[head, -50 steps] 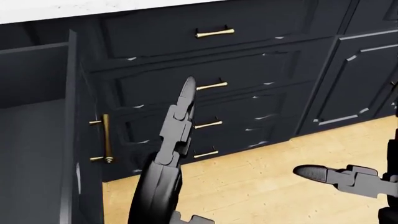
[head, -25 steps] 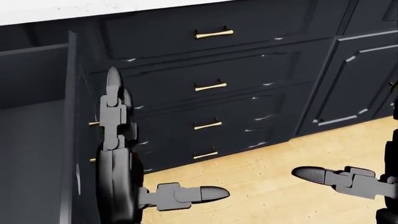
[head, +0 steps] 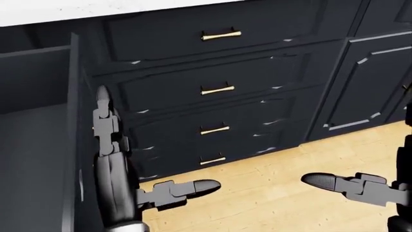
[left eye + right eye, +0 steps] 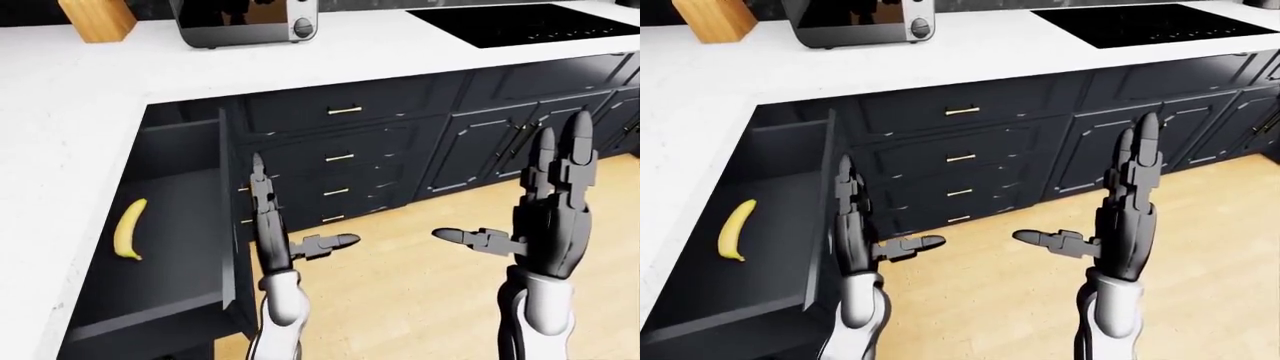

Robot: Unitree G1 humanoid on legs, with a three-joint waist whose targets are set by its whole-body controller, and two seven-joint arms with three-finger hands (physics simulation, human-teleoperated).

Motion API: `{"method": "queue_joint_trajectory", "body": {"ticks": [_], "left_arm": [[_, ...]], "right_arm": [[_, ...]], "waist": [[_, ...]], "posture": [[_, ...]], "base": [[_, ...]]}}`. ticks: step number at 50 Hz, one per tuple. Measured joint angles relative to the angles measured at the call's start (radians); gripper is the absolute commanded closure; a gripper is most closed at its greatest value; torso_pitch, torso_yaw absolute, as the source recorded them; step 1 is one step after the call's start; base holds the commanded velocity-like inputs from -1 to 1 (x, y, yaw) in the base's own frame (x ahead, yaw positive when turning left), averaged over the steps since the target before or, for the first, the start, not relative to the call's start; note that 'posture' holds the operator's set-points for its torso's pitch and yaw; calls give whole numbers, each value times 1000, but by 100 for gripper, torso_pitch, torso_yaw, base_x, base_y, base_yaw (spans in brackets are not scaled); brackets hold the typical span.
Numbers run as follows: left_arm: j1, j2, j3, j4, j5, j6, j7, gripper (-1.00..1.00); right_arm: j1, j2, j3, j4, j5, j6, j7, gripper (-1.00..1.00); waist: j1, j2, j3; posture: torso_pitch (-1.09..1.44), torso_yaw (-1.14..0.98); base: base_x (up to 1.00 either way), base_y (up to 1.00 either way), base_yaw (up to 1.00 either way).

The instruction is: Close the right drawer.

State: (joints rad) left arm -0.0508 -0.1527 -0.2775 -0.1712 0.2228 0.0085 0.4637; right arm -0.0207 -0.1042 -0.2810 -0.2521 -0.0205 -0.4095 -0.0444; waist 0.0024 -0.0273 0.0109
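White countertop [image 4: 420, 56] carrying toaster [image 4: 245, 19] and wooden block [image 4: 97, 16] at top left, black cooktop [image 4: 525, 22] at top right. Stacked dark drawers with brass handles [image 4: 340, 157] at centre. Cabinet doors [image 4: 480, 154] at right. Wood floor [image 4: 400, 300] below.

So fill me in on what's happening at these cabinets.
The humanoid faces dark cabinets where one drawer stands pulled far out with a banana inside. Its left hand, fingers open, is up against the drawer's front panel, seemingly ready to push it shut. The right hand hangs open over the floor, holding nothing.
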Motion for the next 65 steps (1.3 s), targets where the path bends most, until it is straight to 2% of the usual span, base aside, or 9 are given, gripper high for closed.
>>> {"method": "queue_joint_trajectory", "body": {"ticks": [13,19,23,37,65], "left_arm": [[-47,-15,56,57,-14,58,92,-100],[-96,-28,110,124,1,101,219,-100],[-110,-26,107,138,-1,119,264,-100],[-118,-22,107,141,-9,137,293,-100],[-163,-18,145,287,-61,160,317,-100]], "right_arm": [[2,2,4,-8,-3,6,0,-100],[4,3,5,-8,-3,8,0,-100],[2,3,6,-12,-4,11,1,-100],[3,3,6,-13,-2,12,3,-100],[3,4,7,-25,-2,27,7,-100]], "waist": [[-2,0,-2],[-4,1,-3],[-7,2,-5],[-9,6,-7],[-11,7,-12]], "posture": [[0,0],[0,0],[0,0],[0,0],[0,0]], "base": [[0,0,0],[0,0,0],[0,0,0],[0,0,0],[0,0,0]]}}
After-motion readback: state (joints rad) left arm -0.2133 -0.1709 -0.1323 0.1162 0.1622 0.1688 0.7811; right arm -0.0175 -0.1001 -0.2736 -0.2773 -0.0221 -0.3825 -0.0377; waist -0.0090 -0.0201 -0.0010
